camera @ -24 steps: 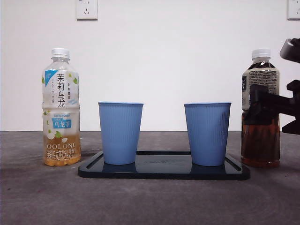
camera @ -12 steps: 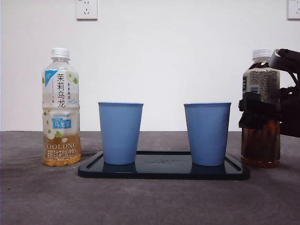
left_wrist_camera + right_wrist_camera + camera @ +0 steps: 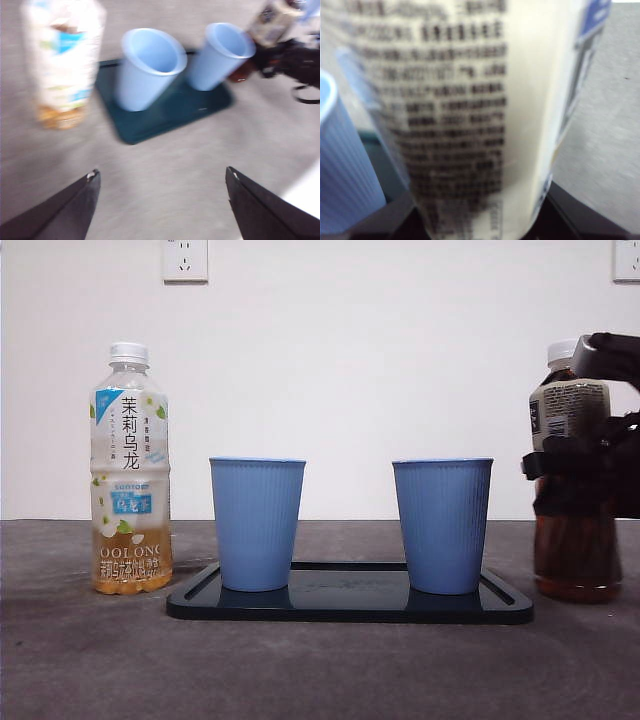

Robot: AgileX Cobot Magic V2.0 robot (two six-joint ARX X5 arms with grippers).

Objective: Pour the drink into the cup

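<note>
The right tool (image 3: 585, 475) is clamped around the middle of the dark tea bottle (image 3: 572, 490), its black jaws pressing the label from both sides; in the right wrist view that label (image 3: 455, 100) fills nearly the whole picture, which fits a grip taken close and square on the body so the bottle can later be tipped without slipping. The bottle stands upright at the right end of the bench (image 3: 320, 660), its base at or just above the surface; which, I cannot tell. Its white cap (image 3: 562, 350) is on, so it seems that pouring cannot begin until that is dealt with. Just beside it, on the dark tray (image 3: 350, 608), stands the nearer blue cup (image 3: 442, 525), open and upright, the likely target because it needs the shortest carry. A second blue cup (image 3: 257, 523) shares the tray, well apart from the first, leaving room for a tilted bottle neck between them. At the far left stands the oolong tea bottle (image 3: 130, 470), capped and nearly empty, off the tray. The left tool (image 3: 160, 205) hovers above the bench with its jaws spread wide and nothing between them, apparently waiting.
</note>
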